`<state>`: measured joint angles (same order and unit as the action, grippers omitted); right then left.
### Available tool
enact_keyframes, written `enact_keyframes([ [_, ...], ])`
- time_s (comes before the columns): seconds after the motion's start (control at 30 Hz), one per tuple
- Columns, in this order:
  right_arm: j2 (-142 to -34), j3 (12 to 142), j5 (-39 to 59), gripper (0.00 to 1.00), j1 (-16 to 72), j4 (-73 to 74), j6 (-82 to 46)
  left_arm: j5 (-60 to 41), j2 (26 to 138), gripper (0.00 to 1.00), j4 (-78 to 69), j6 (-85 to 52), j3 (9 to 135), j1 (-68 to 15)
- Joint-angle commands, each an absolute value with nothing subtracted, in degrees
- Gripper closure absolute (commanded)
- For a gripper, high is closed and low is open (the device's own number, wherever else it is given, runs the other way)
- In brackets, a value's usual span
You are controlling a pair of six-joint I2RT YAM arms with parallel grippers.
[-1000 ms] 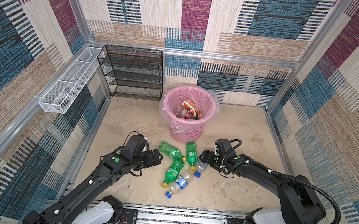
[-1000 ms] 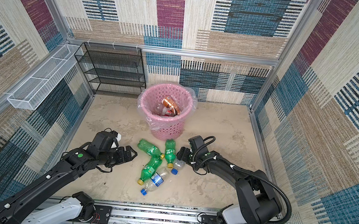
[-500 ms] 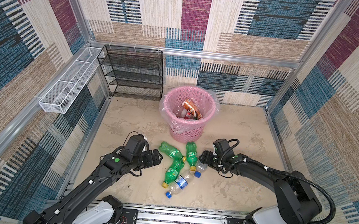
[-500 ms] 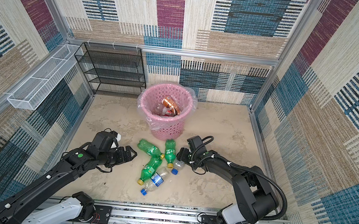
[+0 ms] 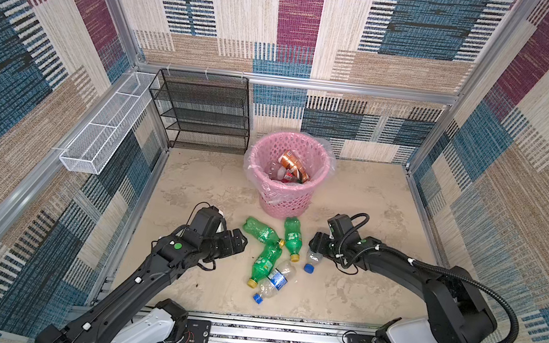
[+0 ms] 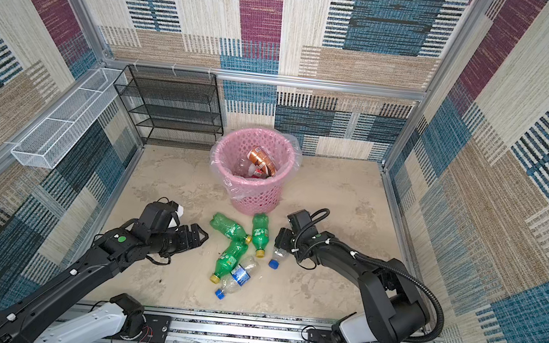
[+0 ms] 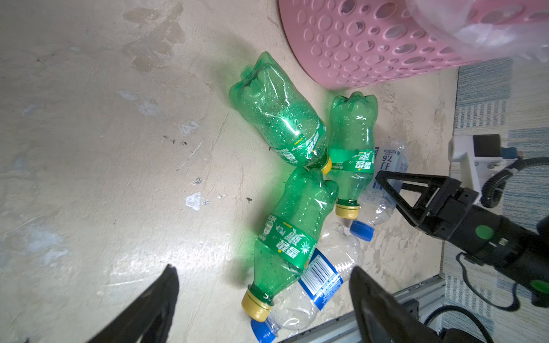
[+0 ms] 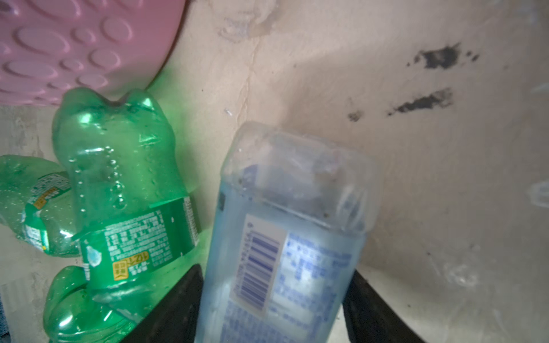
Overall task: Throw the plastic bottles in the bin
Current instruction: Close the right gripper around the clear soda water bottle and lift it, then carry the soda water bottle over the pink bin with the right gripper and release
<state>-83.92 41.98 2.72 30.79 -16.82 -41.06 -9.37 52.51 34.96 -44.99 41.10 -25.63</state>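
The pink bin (image 5: 285,198) with a clear liner stands mid-floor and holds brown and red labelled bottles (image 5: 293,164). Three green bottles lie in front of it (image 5: 260,229) (image 5: 293,233) (image 5: 265,260), beside a clear bottle with a blue label (image 5: 276,279). My right gripper (image 5: 316,247) (image 8: 276,271) is shut on another clear, blue-capped bottle (image 5: 313,258) (image 8: 291,222), low at the floor. Its fingers press both sides. My left gripper (image 5: 239,241) (image 7: 263,268) stands open just left of the pile, holding nothing.
A black mesh shelf rack (image 5: 202,113) stands at the back left. A long white wire basket (image 5: 104,126) hangs on the left wall. Patterned walls close in on three sides, and a metal rail (image 5: 281,337) runs along the front edge.
My right gripper's jaws have closed in on the clear blue-capped bottle and shifted slightly away from the pile. The left arm has not moved.
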Motion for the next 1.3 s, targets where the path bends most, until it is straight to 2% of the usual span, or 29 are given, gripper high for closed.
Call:
enact_keyframes([
  [0.0,-83.8,41.9,-1.0,0.27,30.8,-21.2,-39.7,-9.8,52.6,0.09,34.3,-45.1,40.9,-25.5],
  [0.2,-83.5,42.3,-2.3,0.27,30.7,-23.3,-39.1,-9.8,52.4,0.09,34.4,-45.2,40.8,-25.4],
  [0.47,-81.5,43.3,-4.0,0.22,30.6,-26.1,-38.3,-9.8,52.4,0.09,34.3,-45.3,40.7,-25.4],
  [0.9,-80.7,43.2,-3.9,0.35,29.7,-26.2,-37.5,-9.9,51.9,0.09,34.6,-45.4,40.7,-25.3],
  [1.27,-74.7,40.1,-3.0,0.45,29.6,-26.6,-38.7,-10.1,51.9,0.09,34.8,-45.5,41.1,-25.3],
])
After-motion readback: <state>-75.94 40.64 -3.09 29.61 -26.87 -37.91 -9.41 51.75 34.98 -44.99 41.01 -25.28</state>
